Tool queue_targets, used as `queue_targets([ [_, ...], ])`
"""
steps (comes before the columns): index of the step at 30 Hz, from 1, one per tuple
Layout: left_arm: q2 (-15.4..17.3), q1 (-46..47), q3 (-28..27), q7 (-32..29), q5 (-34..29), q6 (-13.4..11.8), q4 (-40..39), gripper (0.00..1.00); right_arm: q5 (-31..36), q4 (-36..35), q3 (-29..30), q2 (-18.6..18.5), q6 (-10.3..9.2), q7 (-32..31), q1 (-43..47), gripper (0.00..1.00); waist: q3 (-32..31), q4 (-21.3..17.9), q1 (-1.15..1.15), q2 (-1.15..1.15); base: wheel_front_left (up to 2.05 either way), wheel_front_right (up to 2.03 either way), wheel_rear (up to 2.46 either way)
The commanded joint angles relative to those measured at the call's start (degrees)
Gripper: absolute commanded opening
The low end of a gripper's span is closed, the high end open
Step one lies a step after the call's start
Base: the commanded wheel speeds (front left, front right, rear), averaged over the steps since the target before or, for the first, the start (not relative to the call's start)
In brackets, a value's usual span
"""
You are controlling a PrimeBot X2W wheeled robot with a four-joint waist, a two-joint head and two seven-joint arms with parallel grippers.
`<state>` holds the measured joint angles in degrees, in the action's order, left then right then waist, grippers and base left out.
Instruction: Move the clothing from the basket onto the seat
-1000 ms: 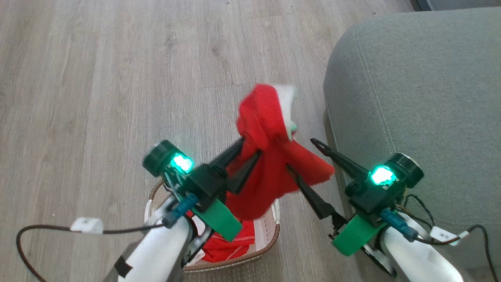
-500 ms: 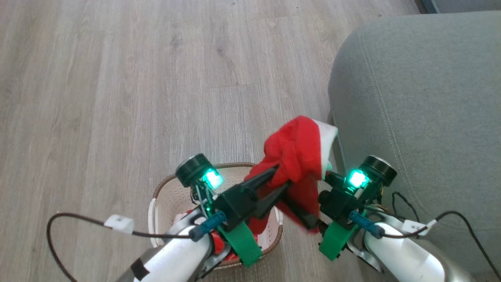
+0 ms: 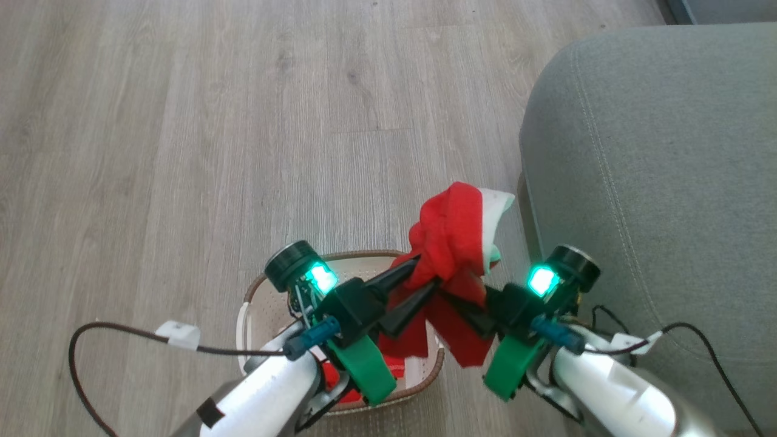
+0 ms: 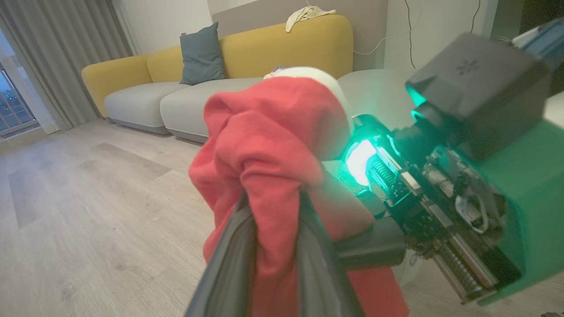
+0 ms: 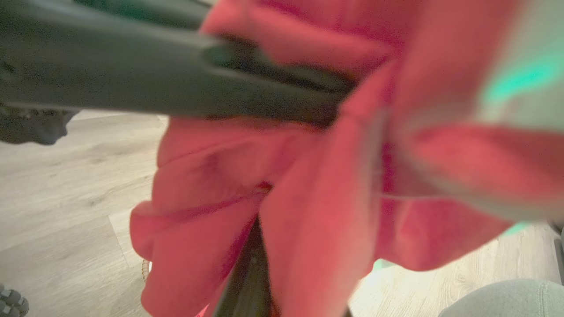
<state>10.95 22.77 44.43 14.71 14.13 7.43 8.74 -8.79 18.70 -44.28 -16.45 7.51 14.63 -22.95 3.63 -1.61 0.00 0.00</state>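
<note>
A red garment with white lining (image 3: 452, 237) hangs bunched above the floor, between the basket and the seat. My left gripper (image 3: 428, 273) is shut on its middle; the left wrist view shows the red garment (image 4: 264, 141) pinched between my two dark fingers (image 4: 229, 259). My right gripper (image 3: 448, 295) comes in from the right, tips buried in the cloth, and looks shut on it. The red garment (image 5: 317, 211) drapes over the right gripper. The cream basket (image 3: 261, 291) sits on the floor under my left arm with more red and white clothing (image 3: 394, 367) inside. The grey-green seat (image 3: 655, 182) stands at the right.
Light wood floor (image 3: 182, 152) stretches ahead and to the left. Dark cables (image 3: 109, 334) loop off both forearms. The seat's rounded corner lies close to my right arm. In the left wrist view, a yellow and grey sofa (image 4: 264, 48) with a blue cushion stands far off.
The right gripper, wide open a second ago, has moved in and shut into the garment. Both arms have drawn together and back, bringing the garment lower and nearer. The camera has shifted a little.
</note>
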Motion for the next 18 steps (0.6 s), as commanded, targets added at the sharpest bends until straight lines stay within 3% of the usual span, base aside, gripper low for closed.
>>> queue_targets([
  [1,0.3,2.9,-2.7,0.3,0.6,0.1,-1.0,0.0,-1.0,-1.6,1.2,0.7,-0.02,0.4,-1.2,0.0,0.1,0.1,0.0,0.0,0.0,0.0,0.0],
  [6,0.0,2.5,-3.1,0.3,1.1,0.1,0.6,0.0,-2.9,-2.9,5.3,1.8,-0.02,0.4,0.5,0.0,0.2,0.1,0.0,0.0,0.0,0.0,0.0],
  [8,-0.1,2.3,-2.5,0.3,1.7,0.1,0.6,0.37,-4.0,-3.7,7.0,2.5,-0.02,0.4,1.4,0.0,0.2,0.0,0.0,0.0,0.0,0.0,0.0],
  [9,-0.1,2.3,-2.3,0.3,1.8,0.1,0.5,0.46,-4.3,-4.2,7.7,2.8,-0.02,0.4,1.7,0.0,0.2,0.0,0.0,0.0,0.0,0.0,0.0],
  [10,-0.1,2.3,-2.3,0.3,1.9,0.1,0.4,1.0,-4.4,-4.6,8.2,3.0,-0.02,0.4,2.0,0.0,0.2,-0.1,0.0,0.0,0.0,0.0,0.0],
  [18,0.0,1.7,-2.5,0.3,2.3,0.1,0.3,1.0,-4.0,-8.0,14.1,5.4,-0.02,0.4,4.5,0.0,0.4,-0.3,0.0,0.0,0.0,0.0,0.0],
])
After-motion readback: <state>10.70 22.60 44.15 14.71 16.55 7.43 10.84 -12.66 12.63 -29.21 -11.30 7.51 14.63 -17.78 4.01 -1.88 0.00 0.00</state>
